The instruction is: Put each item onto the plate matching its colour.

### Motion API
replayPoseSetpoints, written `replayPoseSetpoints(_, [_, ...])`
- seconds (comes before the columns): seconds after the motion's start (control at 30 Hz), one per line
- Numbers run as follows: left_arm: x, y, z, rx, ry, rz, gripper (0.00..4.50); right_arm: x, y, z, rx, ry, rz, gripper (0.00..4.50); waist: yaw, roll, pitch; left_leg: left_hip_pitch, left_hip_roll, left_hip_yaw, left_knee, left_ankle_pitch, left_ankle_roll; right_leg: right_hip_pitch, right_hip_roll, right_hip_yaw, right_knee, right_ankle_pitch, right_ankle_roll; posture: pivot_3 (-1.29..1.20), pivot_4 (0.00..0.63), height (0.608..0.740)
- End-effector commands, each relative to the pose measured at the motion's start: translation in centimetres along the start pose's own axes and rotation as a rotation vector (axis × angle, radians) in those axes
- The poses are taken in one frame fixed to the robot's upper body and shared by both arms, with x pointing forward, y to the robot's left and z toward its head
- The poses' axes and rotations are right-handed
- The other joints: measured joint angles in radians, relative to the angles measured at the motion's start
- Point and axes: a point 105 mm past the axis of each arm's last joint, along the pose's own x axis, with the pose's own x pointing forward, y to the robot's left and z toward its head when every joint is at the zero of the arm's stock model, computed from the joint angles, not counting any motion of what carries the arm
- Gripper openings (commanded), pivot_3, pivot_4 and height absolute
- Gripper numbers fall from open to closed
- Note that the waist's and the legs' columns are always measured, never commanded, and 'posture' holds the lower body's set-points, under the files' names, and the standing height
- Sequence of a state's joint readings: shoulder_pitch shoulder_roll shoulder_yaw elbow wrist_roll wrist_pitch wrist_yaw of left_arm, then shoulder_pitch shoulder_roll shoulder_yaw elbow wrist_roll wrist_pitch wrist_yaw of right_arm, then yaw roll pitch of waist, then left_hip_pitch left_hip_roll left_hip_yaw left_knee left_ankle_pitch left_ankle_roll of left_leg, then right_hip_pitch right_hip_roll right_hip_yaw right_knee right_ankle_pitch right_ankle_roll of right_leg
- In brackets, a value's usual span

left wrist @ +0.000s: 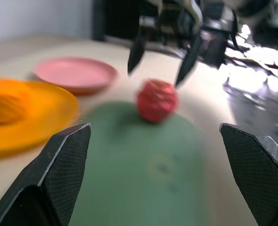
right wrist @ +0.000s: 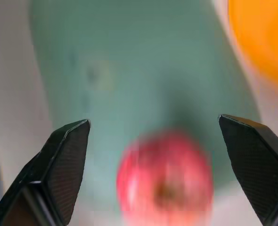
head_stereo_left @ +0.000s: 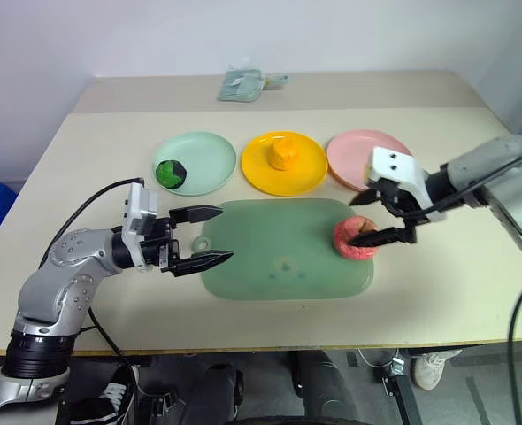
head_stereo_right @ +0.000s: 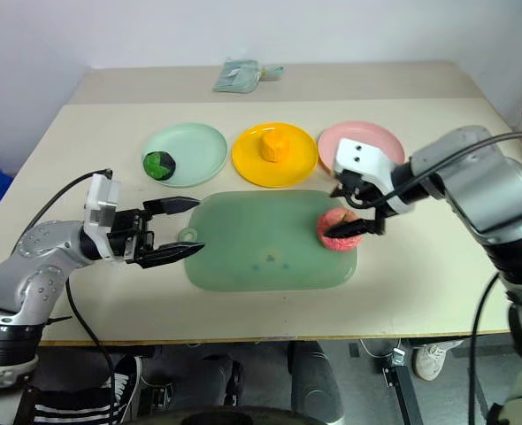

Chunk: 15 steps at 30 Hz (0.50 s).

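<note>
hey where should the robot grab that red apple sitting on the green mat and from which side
Grip the red apple across its round middle, coming from above with the open right gripper that hangs over it. It sits near the green mat's right edge with open space on both flanks.

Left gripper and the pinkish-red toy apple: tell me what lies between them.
Bare green mat alone lies between the open left gripper and the pinkish-red toy apple, as the left eye view shows.

Even, bright overhead lighting; soft shadows under my arms on the tabletop (head_stereo_left: pixel 438 292). Both wrist views are motion-blurred; the apple (right wrist: pixel 165 181) smears.
</note>
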State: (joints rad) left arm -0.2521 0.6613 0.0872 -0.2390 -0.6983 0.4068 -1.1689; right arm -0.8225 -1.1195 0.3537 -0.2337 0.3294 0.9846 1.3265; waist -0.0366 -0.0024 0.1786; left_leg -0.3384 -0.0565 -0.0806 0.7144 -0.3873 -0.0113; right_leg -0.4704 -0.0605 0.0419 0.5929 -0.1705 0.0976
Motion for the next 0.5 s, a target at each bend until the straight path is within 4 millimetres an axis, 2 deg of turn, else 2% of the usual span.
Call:
replayPoseSetpoints(0.03, [0.4,0.0,0.8,0.043,-0.012,-0.022,4.50,-0.2,-0.4,-0.4,-0.009,0.017,-0.053,4.42,-0.005,0.000,0.000,0.001,0.000,0.000,0.000,0.000,0.000,0.001,0.000,0.000,0.000,0.000,0.000,0.00,0.150,0.740])
replayPoseSetpoints(0.13, [0.5,0.1,0.7,0.046,-0.010,-0.027,4.50,0.5,-1.4,-1.4,0.006,0.038,-0.104,4.42,-0.005,0.000,0.000,0.001,0.000,0.000,0.000,0.000,0.000,0.001,0.000,0.000,0.001,0.000,0.000,0.00,0.150,0.740])
replayPoseSetpoints(0.3, [0.4,0.2,0.7,0.041,-0.005,-0.030,4.50,1.0,-1.9,-1.3,0.014,0.015,-0.124,4.42,0.002,0.000,0.000,0.000,0.000,0.000,0.000,0.001,-0.001,0.000,-0.001,0.000,0.000,0.000,0.000,0.00,0.150,0.740])
replayPoseSetpoints(0.5, [0.2,0.3,0.7,0.041,0.000,-0.020,4.50,0.5,-2.4,-0.8,0.007,-0.006,-0.138,4.42,0.026,0.000,0.000,0.000,0.000,0.000,0.000,0.001,-0.001,0.000,-0.001,0.000,0.000,0.000,0.000,0.00,0.150,0.740])
